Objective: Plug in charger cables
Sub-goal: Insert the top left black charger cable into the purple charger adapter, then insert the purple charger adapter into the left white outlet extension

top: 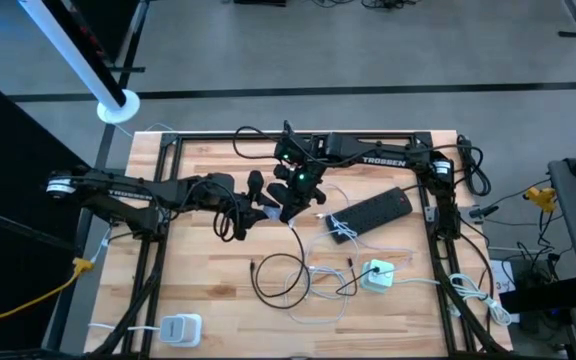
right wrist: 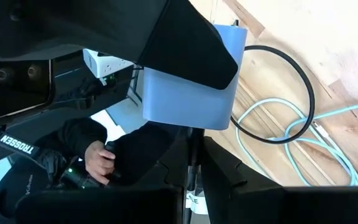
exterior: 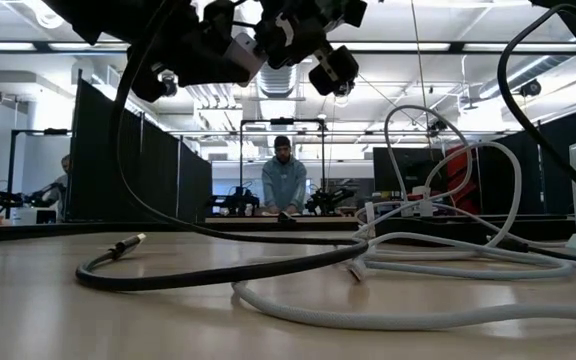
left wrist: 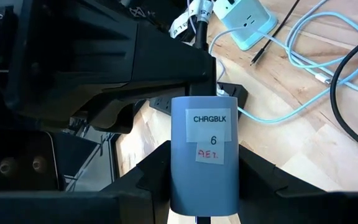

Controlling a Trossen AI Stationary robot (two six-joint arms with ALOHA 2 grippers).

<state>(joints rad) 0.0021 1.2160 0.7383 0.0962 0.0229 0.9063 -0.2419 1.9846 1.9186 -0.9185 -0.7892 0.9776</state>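
Observation:
Over the middle of the table my left gripper (top: 264, 208) is shut on a white charger block (left wrist: 204, 155) with a label reading "CHRGBLK 6". My right gripper (top: 290, 200) meets it from the far right, shut on a thin black charger cable (right wrist: 191, 152) that runs up to the block's end face (right wrist: 188, 121). Below them a black charger cable (top: 278, 275) lies in a loop on the wood, its plug (exterior: 128, 243) resting on the table. White charger cables (top: 320, 288) lie in loose loops beside it. My left gripper pinches the charger block's two side faces (left wrist: 178, 174) between its two fingers, coming nearly level from the table's left. The block is lifted clear of the table, label up. My right gripper pinches the thin black cable (right wrist: 191, 163) just short of the block, fingers along the cable. Whether the plug sits in the block is hidden.
A black power strip (top: 368, 212) lies right of the grippers. A white charger block (top: 376, 273) with cords stands near right, another (top: 180, 328) near the front left edge. A yellow cable (top: 28, 300) runs off the table's left. A person (exterior: 283, 180) stands in the room behind.

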